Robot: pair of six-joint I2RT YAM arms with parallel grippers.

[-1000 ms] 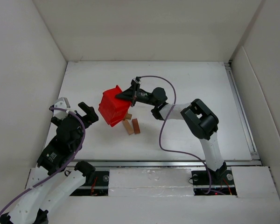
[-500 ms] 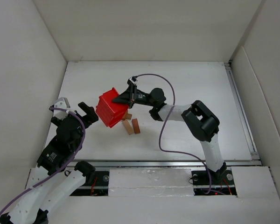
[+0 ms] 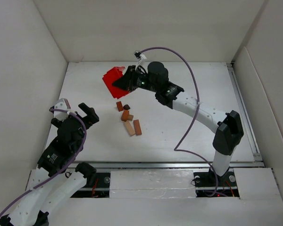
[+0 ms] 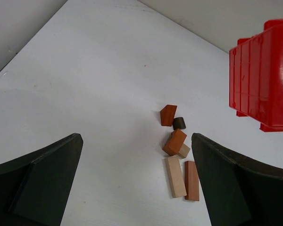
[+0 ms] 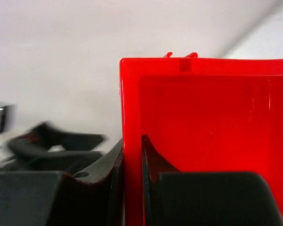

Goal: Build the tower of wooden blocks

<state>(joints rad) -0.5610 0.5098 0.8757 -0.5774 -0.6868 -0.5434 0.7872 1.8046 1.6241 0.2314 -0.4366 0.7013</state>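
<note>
Several small wooden blocks (image 3: 128,117) lie loose on the white table, not stacked. In the left wrist view I see a reddish wedge (image 4: 168,115), a dark stub (image 4: 179,123), an orange block (image 4: 175,141) on a small tan cube, a tan bar (image 4: 176,176) and a reddish-brown bar (image 4: 191,181). My right gripper (image 3: 124,84) is shut on the wall of the red plastic bin (image 3: 112,79), holding it raised behind the blocks; the wall sits between its fingers (image 5: 132,155). My left gripper (image 3: 84,114) is open and empty, left of the blocks.
White walls enclose the table on the left, back and right. The table's near edge (image 3: 151,164) has a metal rail. The right arm's purple cable (image 3: 191,108) arcs over the table's middle right.
The right arm swung up and back, carrying the red bin away from over the blocks toward the far side. More blocks now lie uncovered on the table. The left arm has not moved.
</note>
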